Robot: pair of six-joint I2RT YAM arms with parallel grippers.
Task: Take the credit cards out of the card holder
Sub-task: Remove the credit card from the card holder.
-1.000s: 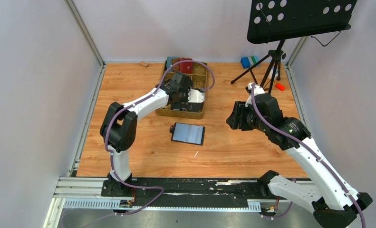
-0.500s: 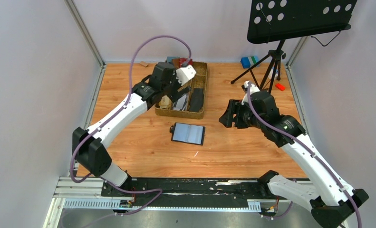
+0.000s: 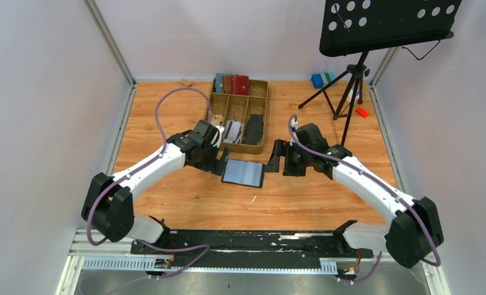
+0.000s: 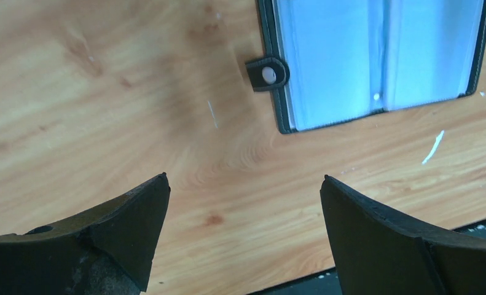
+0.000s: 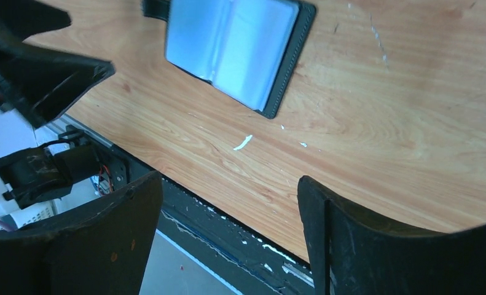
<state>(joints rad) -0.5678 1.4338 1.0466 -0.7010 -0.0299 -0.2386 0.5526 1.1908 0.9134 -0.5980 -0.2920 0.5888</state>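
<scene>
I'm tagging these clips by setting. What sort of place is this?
Likely a robot lab test cell: a wooden tabletop walled by white panels, a left arm and right arm bolted to a black rail, and a tripod stand.

Wooden table (image 3: pixel 185 196) with a compartmented tray (image 3: pixel 266 114) at the far side. A blue-grey wallet (image 3: pixel 219 83), a brown wallet (image 3: pixel 228 83) and a red wallet (image 3: pixel 241 85) stand along its back edge. A long black flat piece (image 3: pixel 254 129) lies in its right compartment. At the right stands a black music stand (image 3: pixel 388 24), with a blue block (image 3: pixel 317 80) behind its legs.
</scene>
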